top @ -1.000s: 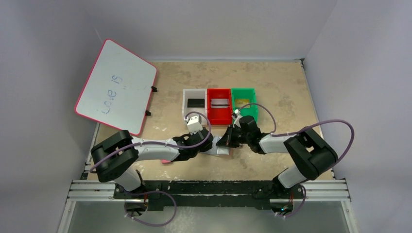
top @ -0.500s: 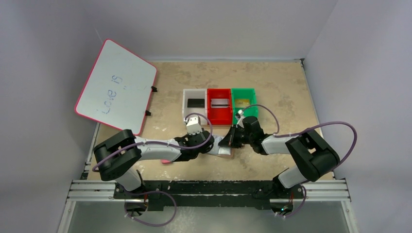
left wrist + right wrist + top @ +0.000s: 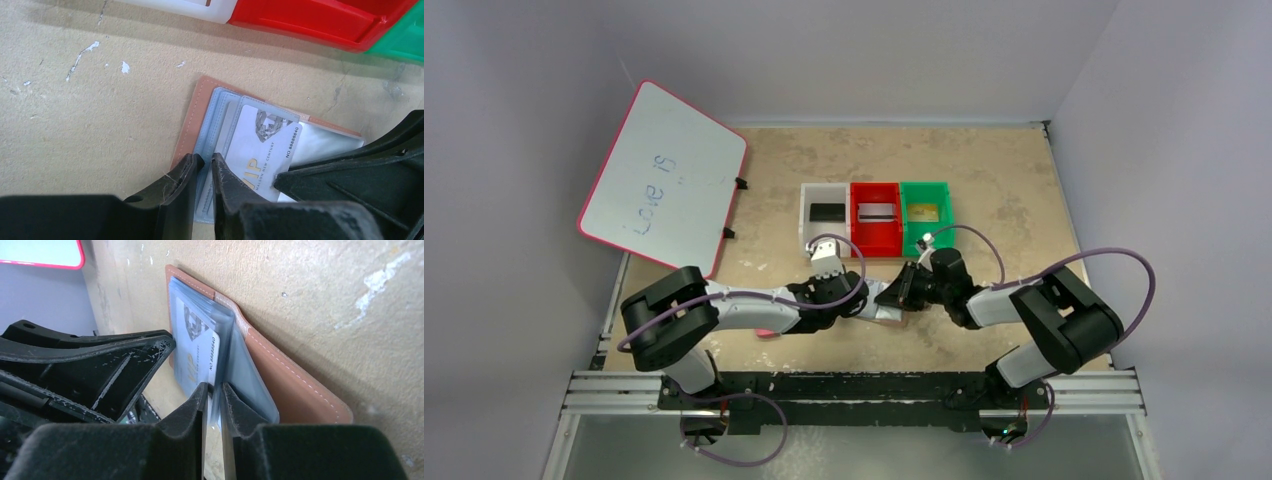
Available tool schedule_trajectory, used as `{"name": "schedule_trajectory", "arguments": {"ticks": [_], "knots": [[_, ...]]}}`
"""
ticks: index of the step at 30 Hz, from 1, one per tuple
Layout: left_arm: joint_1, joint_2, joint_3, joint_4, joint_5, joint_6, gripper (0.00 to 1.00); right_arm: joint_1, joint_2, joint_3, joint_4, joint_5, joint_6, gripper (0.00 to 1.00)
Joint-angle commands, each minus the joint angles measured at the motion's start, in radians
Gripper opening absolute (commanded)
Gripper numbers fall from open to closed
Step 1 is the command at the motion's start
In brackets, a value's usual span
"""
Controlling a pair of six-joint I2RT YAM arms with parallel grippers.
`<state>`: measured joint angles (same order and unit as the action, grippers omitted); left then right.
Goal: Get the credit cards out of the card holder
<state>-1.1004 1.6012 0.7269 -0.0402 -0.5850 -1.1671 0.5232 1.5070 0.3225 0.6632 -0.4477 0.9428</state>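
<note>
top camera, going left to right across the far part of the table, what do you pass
whiteboard → white bin → red bin → green bin

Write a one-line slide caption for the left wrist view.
Left gripper closes on a pale-blue clear sleeve of the open tan leather card holder, silver VIP card inside.

The card holder (image 3: 191, 107) is tan-brown, pale-stitched, its sleeves (image 3: 216, 117) blue-grey; the card (image 3: 257, 150) is white with gold lettering and a grey print; white bin (image 3: 190, 6), red bin (image 3: 300, 22), green bin (image 3: 402, 42); beige table (image 3: 75, 130) flecked white
</note>
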Motion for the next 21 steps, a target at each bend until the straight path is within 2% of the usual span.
{"name": "schedule_trajectory", "arguments": {"ticks": [1, 4, 9, 13, 21], "knots": [[-0.014, 0.047, -0.001, -0.087, 0.024, 0.001, 0.15, -0.001, -0.018, -0.048, 0.148, -0.033, 0.085, 0.18], [-0.019, 0.048, 0.004, -0.100, 0.014, -0.007, 0.13, -0.001, -0.023, -0.060, 0.191, -0.054, 0.092, 0.15], [-0.021, 0.042, 0.009, -0.122, -0.004, -0.016, 0.11, -0.002, -0.040, -0.060, 0.134, -0.038, 0.085, 0.05], [-0.021, 0.041, 0.008, -0.121, -0.003, -0.012, 0.10, -0.001, -0.025, -0.055, 0.123, -0.049, 0.079, 0.01], [-0.027, 0.043, 0.013, -0.114, 0.003, -0.003, 0.08, -0.001, 0.011, -0.044, 0.194, -0.048, 0.097, 0.14]]}}
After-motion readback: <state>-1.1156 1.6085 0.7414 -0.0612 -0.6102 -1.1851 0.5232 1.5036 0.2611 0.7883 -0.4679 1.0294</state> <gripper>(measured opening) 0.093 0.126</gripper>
